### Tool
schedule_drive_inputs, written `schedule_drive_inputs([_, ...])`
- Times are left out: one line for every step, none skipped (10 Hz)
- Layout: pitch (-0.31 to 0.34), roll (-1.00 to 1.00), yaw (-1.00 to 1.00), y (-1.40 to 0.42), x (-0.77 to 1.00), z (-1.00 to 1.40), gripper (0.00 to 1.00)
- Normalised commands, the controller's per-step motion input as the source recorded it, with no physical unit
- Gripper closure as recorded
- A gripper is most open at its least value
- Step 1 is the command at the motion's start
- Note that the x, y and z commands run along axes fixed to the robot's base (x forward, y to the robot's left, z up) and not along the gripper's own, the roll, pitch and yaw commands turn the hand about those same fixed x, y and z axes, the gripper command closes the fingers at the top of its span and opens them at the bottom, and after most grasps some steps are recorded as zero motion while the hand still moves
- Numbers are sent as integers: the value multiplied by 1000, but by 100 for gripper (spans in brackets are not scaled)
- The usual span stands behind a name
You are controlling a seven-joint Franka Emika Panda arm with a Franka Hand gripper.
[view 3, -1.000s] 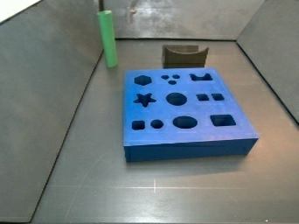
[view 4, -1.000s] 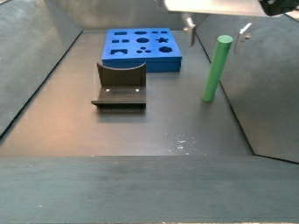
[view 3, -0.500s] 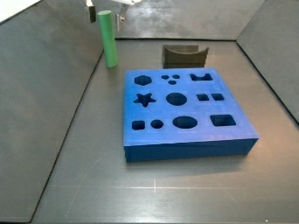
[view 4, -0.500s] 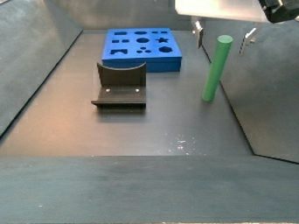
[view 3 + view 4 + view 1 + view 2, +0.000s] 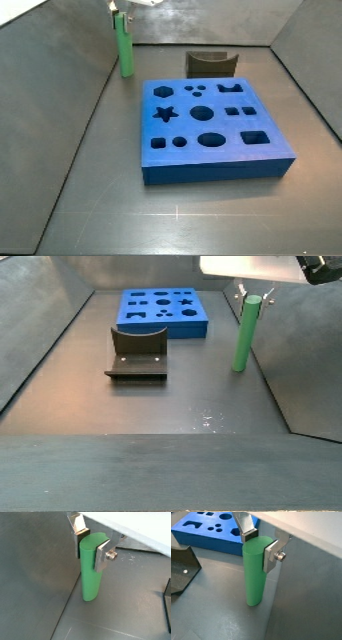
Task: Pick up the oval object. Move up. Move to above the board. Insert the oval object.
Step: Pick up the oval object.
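The gripper point(image 5: 260, 543) straddles the top of the upright oval object point(image 5: 254, 574), standing near the wall, well apart from the board point(image 5: 214, 131); whether it is clamped I cannot tell, so lifting, carrying and insertion all remain

The oval object point(image 5: 127, 48) stands upright at far left, beside the left wall, its top between the plates of the tool point(image 5: 119, 14). The board point(image 5: 211, 128) lies mid-counter. The fixture point(image 5: 210, 64) stands just beyond the board's far edge.
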Motion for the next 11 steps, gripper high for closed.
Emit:
schedule_drive_inputs([0,0,0,0,0,0,100])
schedule_drive_inputs([0,0,0,0,0,0,100])
schedule_drive_inputs([0,0,0,0,0,0,100])
schedule_drive_inputs([0,0,0,0,0,0,100])
schedule_drive_inputs([0,0,0,0,0,0,100])
schedule_drive_inputs([0,0,0,0,0,0,100])
schedule_drive_inputs([0,0,0,0,0,0,100])
schedule_drive_inputs([0,0,0,0,0,0,100])
schedule_drive_inputs([0,0,0,0,0,0,100])
schedule_drive_inputs([0,0,0,0,0,0,100])
schedule_drive_inputs([0,0,0,0,0,0,100])
